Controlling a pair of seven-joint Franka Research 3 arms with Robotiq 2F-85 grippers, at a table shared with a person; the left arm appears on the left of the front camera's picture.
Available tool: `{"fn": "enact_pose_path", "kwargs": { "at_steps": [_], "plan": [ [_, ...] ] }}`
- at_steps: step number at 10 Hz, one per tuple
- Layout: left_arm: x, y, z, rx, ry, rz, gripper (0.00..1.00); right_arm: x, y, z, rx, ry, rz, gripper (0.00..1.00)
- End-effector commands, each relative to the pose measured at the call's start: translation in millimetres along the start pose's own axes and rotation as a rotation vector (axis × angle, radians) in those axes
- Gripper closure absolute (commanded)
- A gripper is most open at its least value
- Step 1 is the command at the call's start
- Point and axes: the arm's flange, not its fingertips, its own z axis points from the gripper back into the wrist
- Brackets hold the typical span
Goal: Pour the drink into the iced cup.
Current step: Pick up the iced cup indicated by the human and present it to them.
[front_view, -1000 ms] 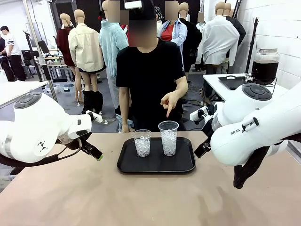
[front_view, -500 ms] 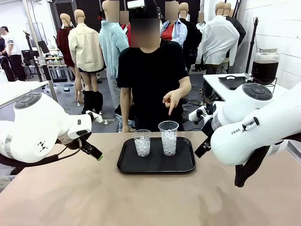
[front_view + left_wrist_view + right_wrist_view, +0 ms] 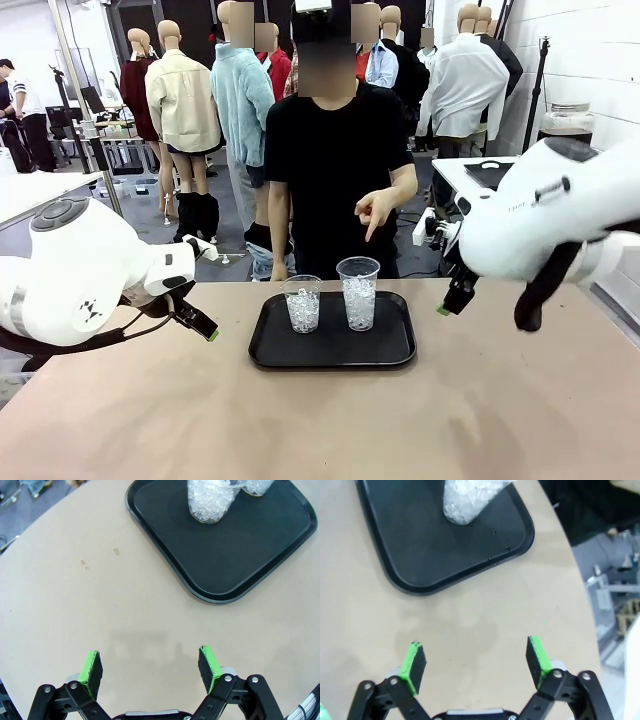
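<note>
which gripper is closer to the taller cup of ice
Right. The right gripper hangs just off the tray's right edge, near the taller cup. The left gripper is beyond the tray's left edge, with the shorter cup between it and the taller one.

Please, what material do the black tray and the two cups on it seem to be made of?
The tray looks like moulded plastic: black, smooth, slightly glossy, with a raised rim and rounded corners. The shorter cup and the taller cup seem to be thin clear plastic, though glass cannot be ruled out: the ice shows plainly through their walls.
</note>
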Motion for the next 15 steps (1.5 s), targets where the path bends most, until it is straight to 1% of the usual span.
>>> {"fn": "enact_pose_path", "kwargs": {
  "at_steps": [1, 2, 3, 4, 6, 7, 10, 11, 12, 13, 14, 15],
  "plan": [
    [-0.1, 0.8, 0.4, 0.001, -0.001, 0.002, 0.00, -9.1, -50.5, -17.8, 0.111, -0.038, 0.133, 0.00],
    [-0.1, 0.8, 0.4, 0.001, -0.001, 0.002, 0.00, -7.5, -67.2, -24.7, 0.176, -0.073, 0.205, 0.00],
    [-0.1, 0.8, 0.4, 0.001, -0.001, 0.002, 0.00, -7.9, -79.0, -31.1, 0.234, -0.141, 0.272, 0.00],
    [-0.1, 0.8, 0.4, 0.001, -0.001, 0.002, 0.00, -8.0, -85.9, -38.9, 0.256, -0.197, 0.296, 0.00],
    [-0.1, 0.8, 0.4, 0.001, -0.001, 0.002, 0.00, -7.4, -88.2, -58.0, 0.245, -0.286, 0.254, 0.00],
    [-0.1, 0.8, 0.4, 0.001, -0.001, 0.002, 0.00, -1.0, -71.4, -23.4, 0.229, -0.227, 0.288, 0.00],
    [-0.1, 0.8, 0.4, 0.001, -0.001, 0.002, 0.00, -1.0, -71.4, -23.4, 0.229, -0.227, 0.288, 0.00],
    [-0.1, 0.8, 0.4, 0.001, -0.001, 0.002, 0.00, -1.2, -79.3, -32.2, 0.234, -0.250, 0.296, 0.00],
    [-0.1, 0.8, 0.4, 0.001, -0.001, 0.002, 0.00, -5.1, -96.2, -49.3, 0.309, -0.313, 0.234, 0.00],
    [-0.1, 0.8, 0.4, 0.001, -0.001, 0.002, 0.00, -10.1, -110.0, -70.2, 0.392, -0.389, 0.211, 0.00],
    [-0.1, 0.8, 0.4, 0.001, -0.001, 0.002, 0.00, -14.3, -120.2, -94.2, 0.449, -0.483, 0.176, 0.00],
    [-0.1, 0.8, 0.4, 0.001, -0.001, 0.002, 0.00, -15.9, -121.5, -111.8, 0.493, -0.527, 0.204, 0.00]
  ]
}}
